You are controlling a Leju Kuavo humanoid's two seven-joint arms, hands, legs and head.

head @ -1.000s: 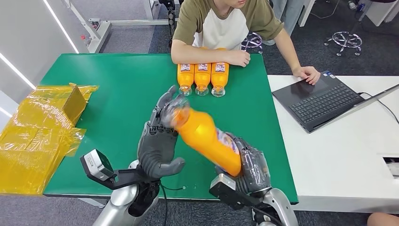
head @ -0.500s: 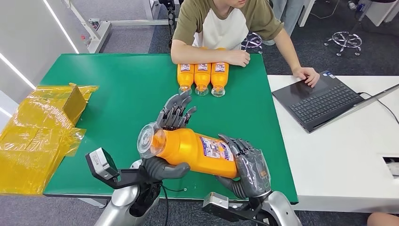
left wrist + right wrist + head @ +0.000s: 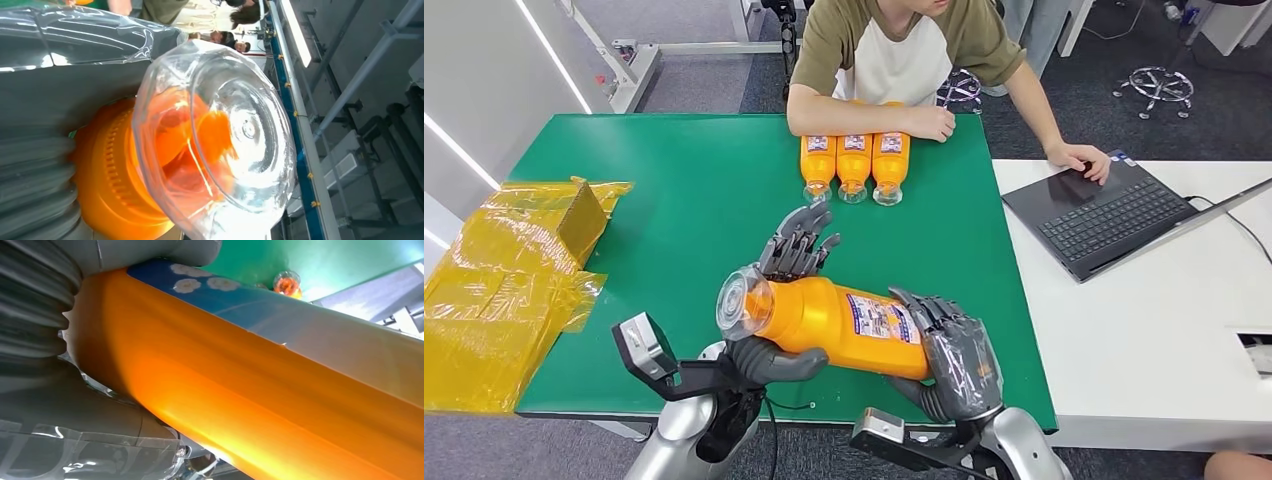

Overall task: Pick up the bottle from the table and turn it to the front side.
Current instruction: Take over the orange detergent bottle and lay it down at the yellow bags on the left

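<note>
An orange bottle with a clear domed cap lies level above the near edge of the green table, cap toward my left. Its printed label faces up. My right hand grips the base end, fingers wrapped over it. My left hand is at the neck: its thumb lies under the bottle and its fingers stand straight and spread behind it, off the bottle. The left wrist view shows the cap close up beside that hand. In the right wrist view the bottle lies against my right hand.
Three more orange bottles lie side by side at the table's far edge, by a seated person's forearm. Crumpled yellow wrapping covers the left end. On the white table to the right sits a laptop.
The bottle swung from slanting away to lying level with its cap to my left and label up. Its neck came down to my open left hand. Little moved in the last half second.
</note>
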